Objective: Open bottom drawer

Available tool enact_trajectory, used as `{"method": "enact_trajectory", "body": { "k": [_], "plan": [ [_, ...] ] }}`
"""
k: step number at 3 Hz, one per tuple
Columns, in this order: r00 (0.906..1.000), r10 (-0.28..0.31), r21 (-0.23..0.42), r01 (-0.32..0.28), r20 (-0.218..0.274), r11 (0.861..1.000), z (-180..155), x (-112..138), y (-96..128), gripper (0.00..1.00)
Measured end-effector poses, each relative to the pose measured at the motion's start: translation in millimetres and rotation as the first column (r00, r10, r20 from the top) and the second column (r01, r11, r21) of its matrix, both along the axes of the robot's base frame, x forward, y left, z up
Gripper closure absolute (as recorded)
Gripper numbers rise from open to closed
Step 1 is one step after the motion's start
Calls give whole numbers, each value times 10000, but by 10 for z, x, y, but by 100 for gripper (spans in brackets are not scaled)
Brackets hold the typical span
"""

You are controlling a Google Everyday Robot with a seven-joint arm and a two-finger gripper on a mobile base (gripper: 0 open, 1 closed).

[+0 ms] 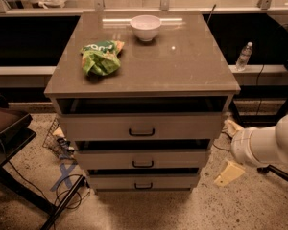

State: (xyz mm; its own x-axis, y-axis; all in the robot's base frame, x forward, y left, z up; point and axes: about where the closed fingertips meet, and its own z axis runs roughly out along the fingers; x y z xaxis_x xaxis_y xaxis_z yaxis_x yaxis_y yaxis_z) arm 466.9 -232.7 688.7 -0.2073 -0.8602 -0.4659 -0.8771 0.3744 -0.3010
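The cabinet (67,87) has three pale drawers stacked below its brown top. The bottom drawer (110,181) is the lowermost and slimmest, with a small dark bar handle (143,186); its front sits in line with the fronts above, under a dark gap. My gripper (231,150) hangs to the right of the cabinet at the height of the middle and bottom drawers, touching none of them. Its two pale fingers (229,173) are spread apart, open, with nothing between them.
A green chip bag (101,57) and a white bowl (145,27) sit on the cabinet top. A water bottle (244,56) stands on the ledge at right. Cables, blue tape (63,174) and a wire basket (54,139) lie on the floor at left, beside a dark chair (7,128).
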Motion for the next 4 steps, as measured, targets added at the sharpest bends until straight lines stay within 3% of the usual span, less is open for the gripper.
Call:
{"method": "enact_trajectory", "body": {
  "k": [1,3,4],
  "plan": [
    [9999,73,210,-70,-130,9998,-167,33,29,0],
    [9928,164,1278,-11,-1186,9918,-1363,63,-92,0],
    [9899,624,1606,-415,-1272,9861,-2089,163,-69,0]
  ]
}}
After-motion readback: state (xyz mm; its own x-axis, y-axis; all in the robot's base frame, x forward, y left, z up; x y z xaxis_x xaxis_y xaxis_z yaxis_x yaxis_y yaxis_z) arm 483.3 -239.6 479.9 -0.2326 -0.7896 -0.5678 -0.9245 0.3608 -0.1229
